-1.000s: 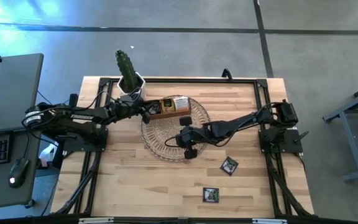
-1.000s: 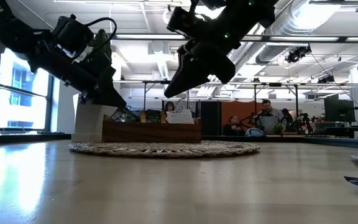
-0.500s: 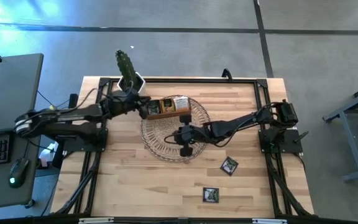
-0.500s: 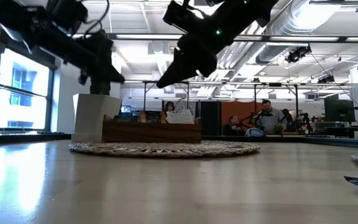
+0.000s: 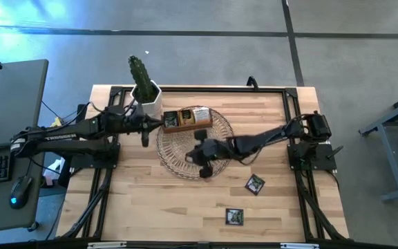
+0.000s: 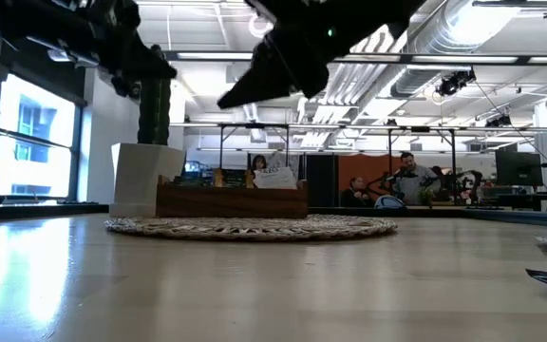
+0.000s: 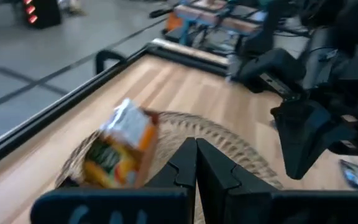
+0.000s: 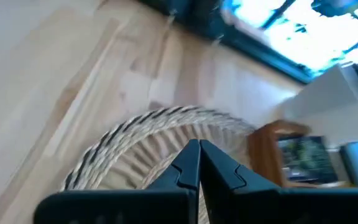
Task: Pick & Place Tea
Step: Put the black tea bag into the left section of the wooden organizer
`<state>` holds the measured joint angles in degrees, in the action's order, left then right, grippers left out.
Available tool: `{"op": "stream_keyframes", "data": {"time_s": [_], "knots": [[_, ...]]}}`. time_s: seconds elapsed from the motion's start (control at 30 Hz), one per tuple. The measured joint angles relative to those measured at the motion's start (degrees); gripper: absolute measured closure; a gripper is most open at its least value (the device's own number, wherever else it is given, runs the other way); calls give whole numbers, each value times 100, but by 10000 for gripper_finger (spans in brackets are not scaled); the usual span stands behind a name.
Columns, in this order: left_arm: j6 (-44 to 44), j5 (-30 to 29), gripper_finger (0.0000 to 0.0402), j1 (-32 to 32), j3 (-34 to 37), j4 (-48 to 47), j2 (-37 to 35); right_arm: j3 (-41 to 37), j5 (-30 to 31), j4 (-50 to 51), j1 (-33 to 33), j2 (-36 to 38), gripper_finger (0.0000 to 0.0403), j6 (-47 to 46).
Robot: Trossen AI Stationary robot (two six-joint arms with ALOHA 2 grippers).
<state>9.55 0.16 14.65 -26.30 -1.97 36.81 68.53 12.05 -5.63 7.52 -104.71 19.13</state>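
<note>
While both sets of jaws are pressed together and carry nothing, two loose tea sachets lie flat on the counter, well clear of the wicker mat on its near-right side. By my judgement the right gripper, over that mat, is nearer to them than the left gripper off the mat's far-left rim beside the wooden box, where other sachets stand.

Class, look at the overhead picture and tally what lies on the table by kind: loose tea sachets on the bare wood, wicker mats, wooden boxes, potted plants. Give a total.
Loose sachets on bare wood: 2
Wicker mat: 1
Wooden box: 1
Potted plant: 1
Total: 5
Sachets inside the box are not part of this count.
</note>
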Motion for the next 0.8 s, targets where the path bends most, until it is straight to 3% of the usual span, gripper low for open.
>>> {"op": "stream_keyframes", "data": {"time_s": [0.13,0.23,0.5,0.7,0.8], "knots": [[-78,14,401,-367,0,324,52,2,1163,1,433,15,401,-107],[-78,14,401,-571,0,437,239,0,1396,465,768,15,400,-92],[41,-31,401,-806,0,569,651,0,529,1355,1580,15,401,-721],[288,-53,401,-795,2,926,739,0,227,2265,1700,15,392,-2336],[491,33,401,-795,4,1169,739,-2,-285,2850,1677,15,377,-2468]]}}
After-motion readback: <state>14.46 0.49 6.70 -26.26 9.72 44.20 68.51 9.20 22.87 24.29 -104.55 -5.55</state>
